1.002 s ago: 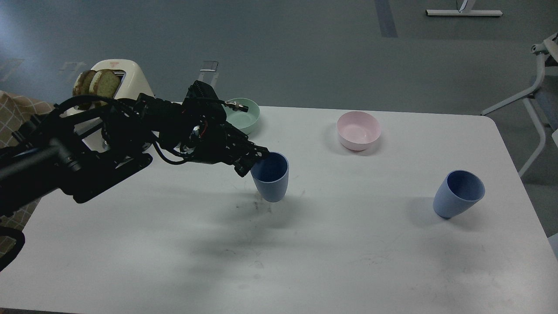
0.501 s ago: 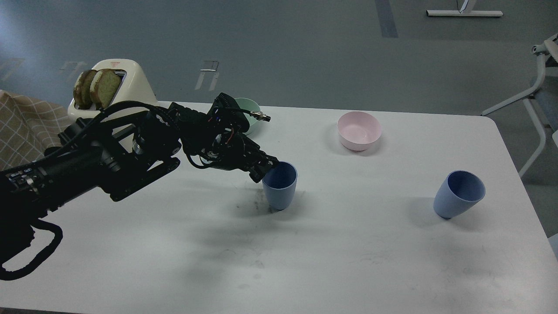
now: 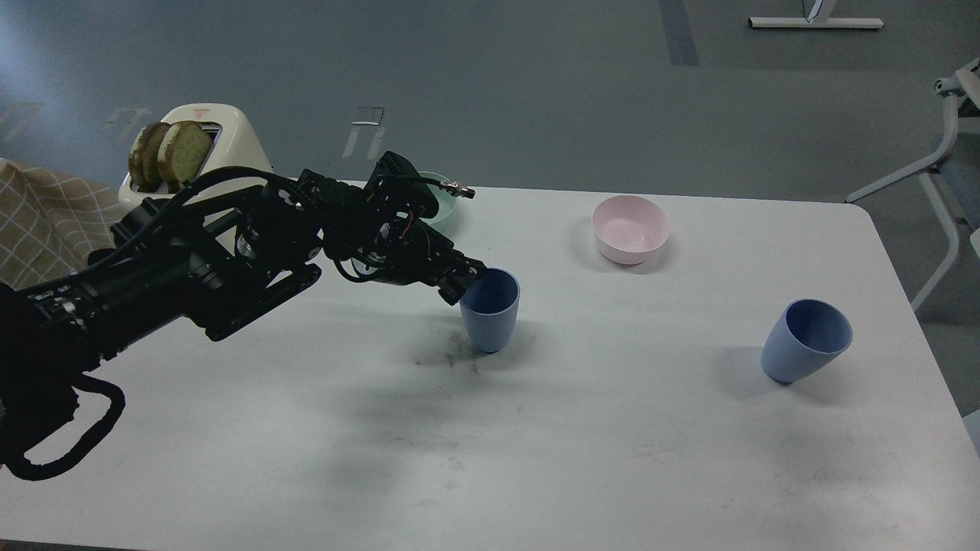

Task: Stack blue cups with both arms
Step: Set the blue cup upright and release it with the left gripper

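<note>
One blue cup (image 3: 491,315) stands upright near the table's middle, over dark scuff marks. My left gripper (image 3: 462,285) reaches in from the left and is shut on this cup's left rim, one finger inside and one outside. I cannot tell whether the cup's base touches the table. The second blue cup (image 3: 805,341) stands free on the right side of the table, open end up. My right arm and gripper are out of view.
A pale pink bowl (image 3: 629,229) sits at the back right of the white table (image 3: 582,444). A mint-green bowl (image 3: 449,211) is mostly hidden behind my left wrist. A cream toaster (image 3: 222,141) with bread slices stands at the back left.
My left gripper carried the held cup rightward and down, then slightly back up and away from me. The right cup and both bowls have not moved.
</note>
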